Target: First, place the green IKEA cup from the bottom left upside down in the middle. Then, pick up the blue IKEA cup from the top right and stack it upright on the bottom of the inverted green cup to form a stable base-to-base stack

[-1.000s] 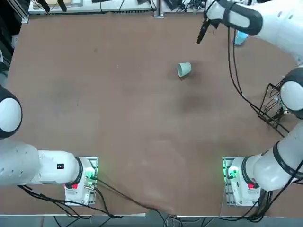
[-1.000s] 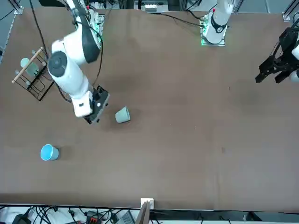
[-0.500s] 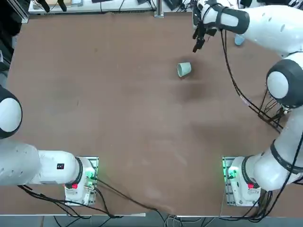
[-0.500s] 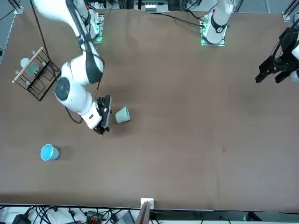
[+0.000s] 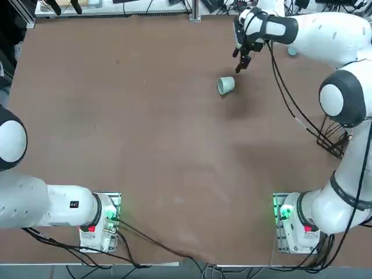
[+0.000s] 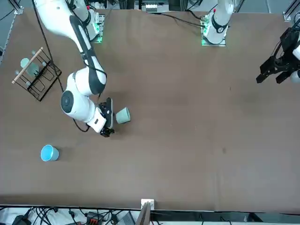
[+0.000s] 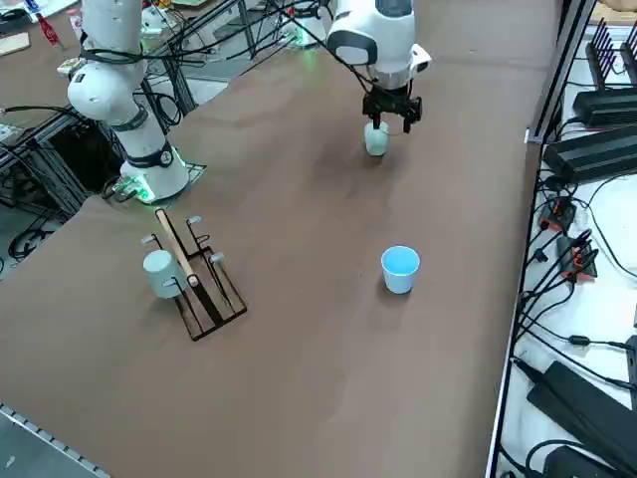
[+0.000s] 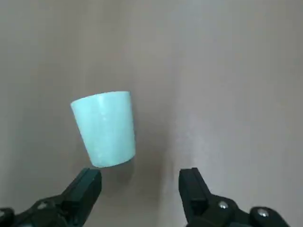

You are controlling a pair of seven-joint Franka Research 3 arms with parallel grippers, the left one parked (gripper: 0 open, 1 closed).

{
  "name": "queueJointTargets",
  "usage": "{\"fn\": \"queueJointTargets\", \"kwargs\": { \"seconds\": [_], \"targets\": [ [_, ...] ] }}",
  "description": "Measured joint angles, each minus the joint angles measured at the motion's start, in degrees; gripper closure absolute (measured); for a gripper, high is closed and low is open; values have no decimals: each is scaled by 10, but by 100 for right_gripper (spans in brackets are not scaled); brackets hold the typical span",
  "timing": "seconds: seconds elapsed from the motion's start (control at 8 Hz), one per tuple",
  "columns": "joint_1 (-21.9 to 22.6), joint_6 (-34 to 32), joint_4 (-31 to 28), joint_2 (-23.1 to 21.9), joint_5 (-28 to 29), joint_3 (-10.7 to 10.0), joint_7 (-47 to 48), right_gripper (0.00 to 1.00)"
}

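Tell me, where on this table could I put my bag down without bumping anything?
The wide bare brown table left of the green cup is free. It is crowded around that cup, where the open right hand hovers, and near the blue cup and wire rack.

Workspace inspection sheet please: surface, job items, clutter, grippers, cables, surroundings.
Surface: brown table, bare in the middle.
Job's things: green cup lying on its side near mid-table; blue cup upright, mouth up, apart from it.
Clutter: wire rack holding another pale cup at the table's right edge.
Grippers: right gripper beside the green cup, jaws open, holding nothing.
Cables: black cable hanging along the right arm.
Surroundings: equipment and wiring beyond the table edge.
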Motion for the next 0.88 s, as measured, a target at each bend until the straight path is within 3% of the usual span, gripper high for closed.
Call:
{"fn": "queueJointTargets", "kwargs": {
  "seconds": [0.38,0.88],
  "targets": [
    [5,-2,0,12,0,18,-53,0],
    [5,-3,-1,41,0,20,-84,0]
  ]
}}
